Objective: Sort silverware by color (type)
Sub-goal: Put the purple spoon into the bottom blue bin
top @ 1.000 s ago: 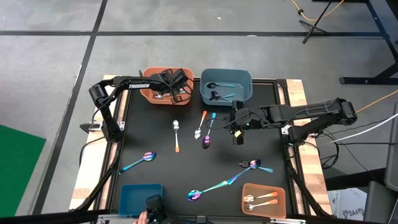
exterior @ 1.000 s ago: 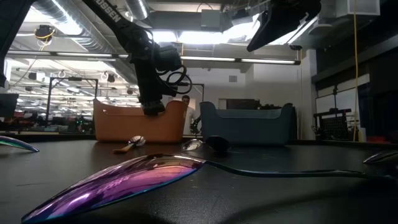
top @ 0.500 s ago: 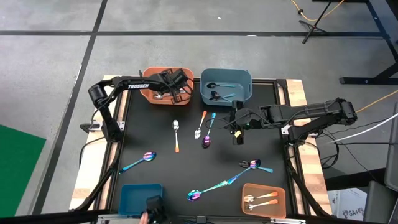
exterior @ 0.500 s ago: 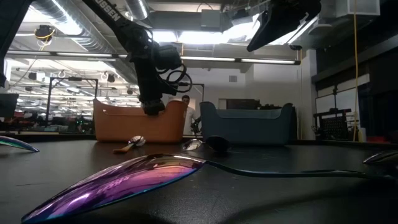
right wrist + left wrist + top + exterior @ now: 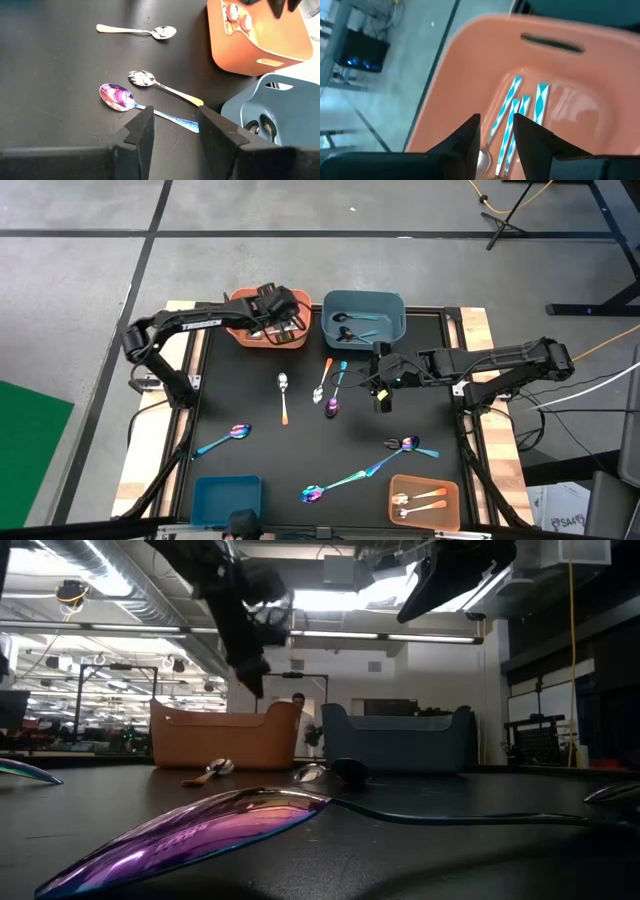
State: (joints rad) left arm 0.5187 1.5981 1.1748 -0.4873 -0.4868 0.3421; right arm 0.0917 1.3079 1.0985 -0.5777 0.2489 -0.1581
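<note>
Four plastic bins sit on the black tabletop (image 5: 260,450): two orange bins (image 5: 248,330) and two blue bins (image 5: 362,304), one of each colour at the far edge and one of each at the near edge. Loose on the mat lie seven spoons: four iridescent purple spoons with teal handles (image 5: 222,438) and three silver spoons with orange handles (image 5: 283,392). Inside the bins, two black spoons (image 5: 350,332) show in the far blue one, two orange-handled spoons (image 5: 418,499) in the near orange one, and four teal-handled spoons (image 5: 509,112) in the far orange one.
</note>
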